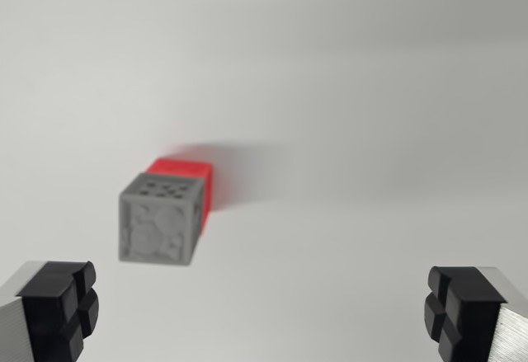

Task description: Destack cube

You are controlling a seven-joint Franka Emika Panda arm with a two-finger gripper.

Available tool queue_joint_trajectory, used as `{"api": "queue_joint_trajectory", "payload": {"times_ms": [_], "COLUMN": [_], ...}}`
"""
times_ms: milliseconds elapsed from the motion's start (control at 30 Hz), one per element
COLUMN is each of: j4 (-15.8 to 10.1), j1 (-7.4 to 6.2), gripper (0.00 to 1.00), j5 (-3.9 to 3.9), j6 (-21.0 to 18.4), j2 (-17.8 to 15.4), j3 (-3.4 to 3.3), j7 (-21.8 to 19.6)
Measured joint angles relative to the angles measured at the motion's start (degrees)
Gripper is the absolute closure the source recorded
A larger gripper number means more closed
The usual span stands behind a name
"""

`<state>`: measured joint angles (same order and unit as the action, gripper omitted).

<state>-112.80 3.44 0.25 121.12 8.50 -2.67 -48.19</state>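
Right now I see my end effector (262,312) released, its black fingertips (59,306) wide apart and empty at the near edge; farther off, left of centre, the grey cube (158,220) sits on the red cube (191,179) on the white counter (371,131)

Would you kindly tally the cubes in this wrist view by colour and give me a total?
Grey cube: 1
Red cube, partly hidden behind the grey one: 1
Total: 2 cubes
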Motion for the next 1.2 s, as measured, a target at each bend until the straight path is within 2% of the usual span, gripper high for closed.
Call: {"api": "queue_joint_trajectory", "payload": {"times_ms": [367,733,1200], "j4": [-2.37,-6.95,-13.63], "j1": [-0.69,-1.94,-4.02], "gripper": [0.0,0.0,0.0], "j5": [0.0,0.0,-0.01], "j6": [1.87,5.65,11.86], "j2": [-0.31,-1.14,-1.59], "j3": [0.09,0.53,1.4], "j7": [-1.1,-3.5,-7.74]}}
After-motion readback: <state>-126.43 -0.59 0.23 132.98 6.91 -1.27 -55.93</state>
